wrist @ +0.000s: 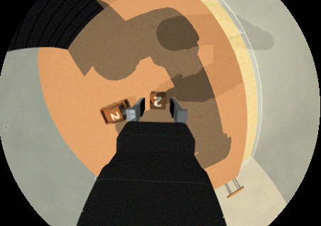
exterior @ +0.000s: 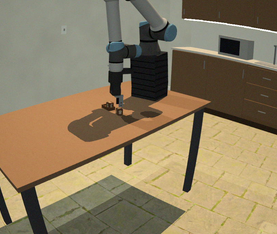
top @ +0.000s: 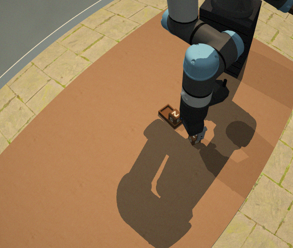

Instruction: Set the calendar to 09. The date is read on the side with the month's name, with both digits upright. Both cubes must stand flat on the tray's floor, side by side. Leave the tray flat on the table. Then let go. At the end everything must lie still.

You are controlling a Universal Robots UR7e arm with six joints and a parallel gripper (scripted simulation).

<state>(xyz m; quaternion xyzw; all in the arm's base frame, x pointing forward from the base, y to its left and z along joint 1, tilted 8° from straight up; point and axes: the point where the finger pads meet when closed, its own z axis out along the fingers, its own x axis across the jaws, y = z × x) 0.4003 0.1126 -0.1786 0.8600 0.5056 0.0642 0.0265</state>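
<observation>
The tray (top: 166, 119) (exterior: 104, 108) lies on the table. One brown cube (top: 174, 115) (exterior: 109, 104) (wrist: 114, 116) stands in it at the end nearer the gripper, with a white 2 on top; beside it the tray's floor shows bare. The other brown cube (top: 193, 140) (exterior: 119, 111) (wrist: 158, 97) stands on the table outside the tray, with a 2 on top and an 8 facing the exterior camera. My gripper (exterior: 119, 102) (wrist: 157, 104) is open and empty, above this cube, with one finger on either side in the wrist view. A month's name is not readable.
The tray is close beside the left finger in the wrist view. The robot's black pedestal (top: 244, 34) (exterior: 149, 75) (wrist: 53, 20) stands on the table (top: 88, 133) (exterior: 45, 136) behind the cubes. The arm's shadow falls across the table around the loose cube.
</observation>
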